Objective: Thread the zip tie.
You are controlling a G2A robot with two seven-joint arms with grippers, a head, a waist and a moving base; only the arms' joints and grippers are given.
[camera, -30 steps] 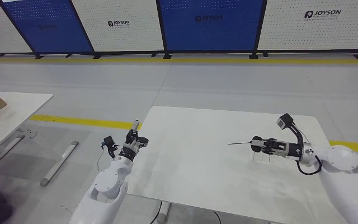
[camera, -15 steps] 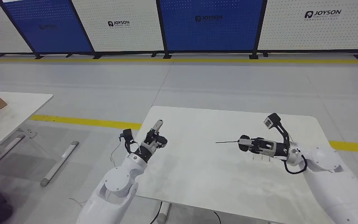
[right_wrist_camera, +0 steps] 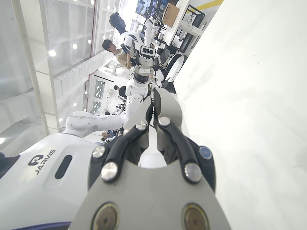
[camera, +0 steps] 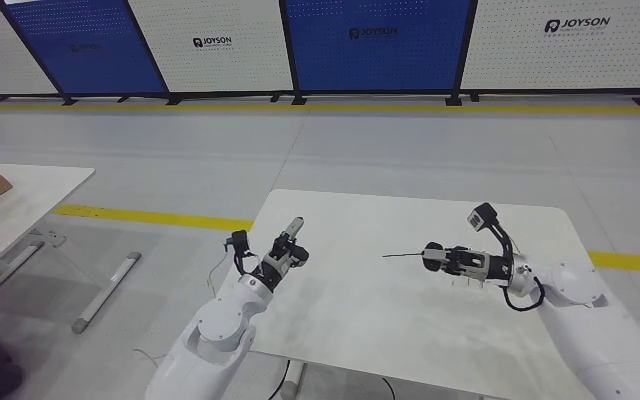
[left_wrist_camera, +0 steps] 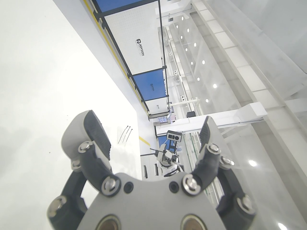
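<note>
Right claw (camera: 432, 257) pinching one black zip tie (camera: 402, 255) by one end, fingers pressed together on it, holding it over white surface (camera: 350, 330). Tie's free tip pointing across toward left claw (left_wrist_camera: 151, 132). Left claw hanging over surface, inside its edge on robot's left side, two fingers (left_wrist_camera: 96, 134) spreading wide, gripping nothing. Two claws sitting well apart. Spare black zip ties (left_wrist_camera: 124, 134) lying flat on surface, close together; at least two, exact count unclear.

Wide table (camera: 380, 320) stretch between left gripper (left_wrist_camera: 153, 126) and right gripper's (camera: 430, 256) zip tie (camera: 400, 255); loose ties (left_wrist_camera: 124, 134) near edge.
</note>
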